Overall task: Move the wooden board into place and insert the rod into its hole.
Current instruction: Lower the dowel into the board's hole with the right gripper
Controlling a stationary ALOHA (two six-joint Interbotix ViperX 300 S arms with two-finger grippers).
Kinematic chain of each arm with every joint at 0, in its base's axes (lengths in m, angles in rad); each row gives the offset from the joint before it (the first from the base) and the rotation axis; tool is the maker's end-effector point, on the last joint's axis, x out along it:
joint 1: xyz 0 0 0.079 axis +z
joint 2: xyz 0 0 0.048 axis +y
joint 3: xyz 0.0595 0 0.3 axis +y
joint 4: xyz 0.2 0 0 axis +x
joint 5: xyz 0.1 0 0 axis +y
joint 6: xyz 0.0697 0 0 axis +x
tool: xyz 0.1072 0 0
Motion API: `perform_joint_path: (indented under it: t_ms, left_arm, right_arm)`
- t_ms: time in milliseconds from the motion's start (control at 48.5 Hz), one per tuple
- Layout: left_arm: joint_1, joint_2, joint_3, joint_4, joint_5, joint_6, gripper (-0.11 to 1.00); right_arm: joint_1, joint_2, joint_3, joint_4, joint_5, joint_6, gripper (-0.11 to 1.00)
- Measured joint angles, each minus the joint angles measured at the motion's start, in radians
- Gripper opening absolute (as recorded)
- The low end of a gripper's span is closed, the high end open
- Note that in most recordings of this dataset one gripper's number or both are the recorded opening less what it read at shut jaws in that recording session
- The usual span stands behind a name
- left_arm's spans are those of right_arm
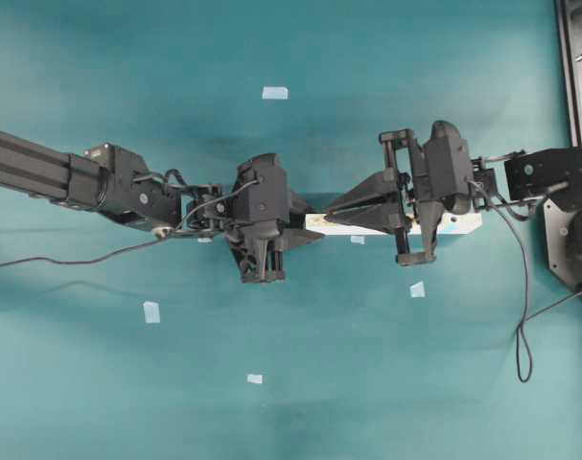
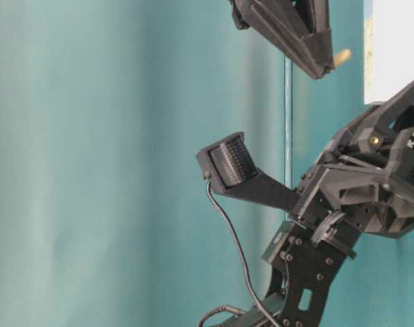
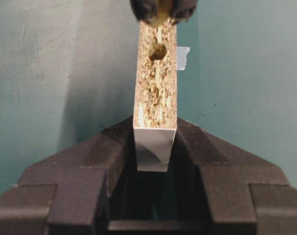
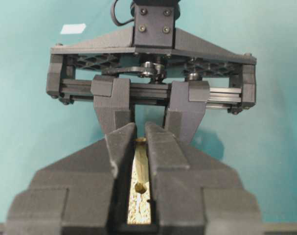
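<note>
The left claw pinches the wooden board on edge above the table. The right claw pinches the rod just beside the hole.

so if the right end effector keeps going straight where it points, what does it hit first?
Probably the wooden board's raw top edge, near the hole. The right end effector, shut on the rod, sits just above; depth unclear.

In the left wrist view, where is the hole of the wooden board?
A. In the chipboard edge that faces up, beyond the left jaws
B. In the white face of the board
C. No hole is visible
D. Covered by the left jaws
A: the hole is a dark round opening in the wooden board's rough upward edge, far from the left gripper that clamps the near end.
</note>
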State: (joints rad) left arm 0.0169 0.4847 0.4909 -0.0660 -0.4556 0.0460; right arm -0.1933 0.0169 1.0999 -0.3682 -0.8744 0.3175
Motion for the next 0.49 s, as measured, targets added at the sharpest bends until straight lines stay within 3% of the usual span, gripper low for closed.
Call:
perform_joint_path:
  t_ms: [495]
  left_arm:
    - [0.000, 0.000, 0.000, 0.000, 0.000, -0.002, 0.23]
  right_arm:
    - [0.002, 0.055, -0.018, 0.002, -0.006, -0.002, 0.08]
